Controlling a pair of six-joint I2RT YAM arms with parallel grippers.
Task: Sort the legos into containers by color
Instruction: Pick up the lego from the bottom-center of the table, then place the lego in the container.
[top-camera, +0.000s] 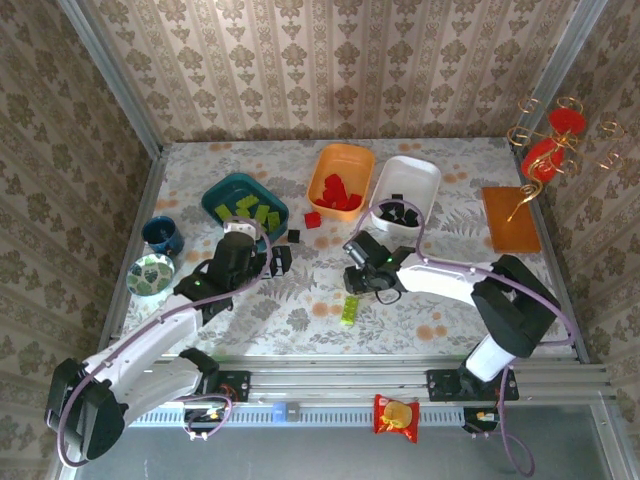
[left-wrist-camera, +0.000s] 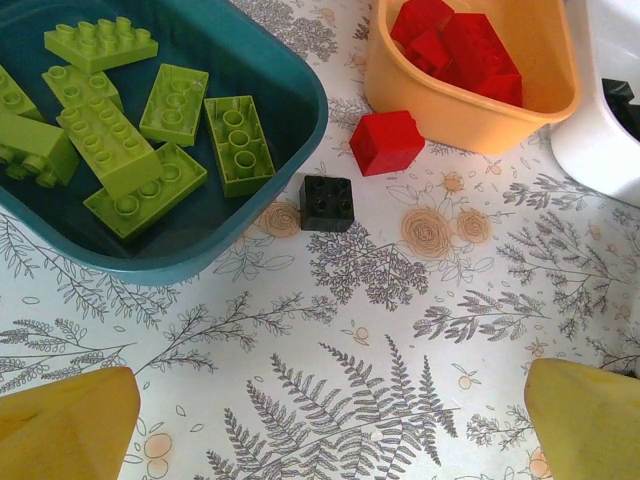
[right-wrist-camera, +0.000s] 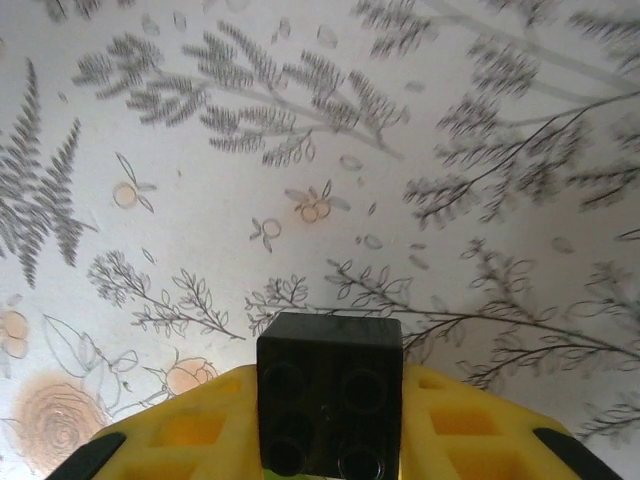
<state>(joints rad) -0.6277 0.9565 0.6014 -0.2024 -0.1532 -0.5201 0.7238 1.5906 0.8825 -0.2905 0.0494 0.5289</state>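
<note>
- Held black brick (right-wrist-camera: 330, 395): clenched between the yellow jaws of the right gripper (top-camera: 360, 262), at the lower centre of the right wrist view, with only the patterned table (right-wrist-camera: 300, 120) behind it.
- White tub (top-camera: 425, 172): upper right of centre in the overhead view, just above the right gripper. Its dark contents appear to be black bricks, so the grasp probably serves a delivery there.
- Loose black brick (left-wrist-camera: 327, 203) and loose red brick (left-wrist-camera: 387, 142): on the table between the teal tub (left-wrist-camera: 300, 95) and the orange tub (left-wrist-camera: 470, 118), each near the tub rims, not yet sorted.
- Lime brick (top-camera: 349, 311): alone on the table at lower centre, below the right gripper.
- Sorted stock: lime bricks lie in the teal tub, red bricks in the orange tub.
- Left gripper (left-wrist-camera: 330, 430): jaws released, fingertips far apart at the lower corners of its wrist view. It faces the two loose bricks, likely to pick one.
</note>
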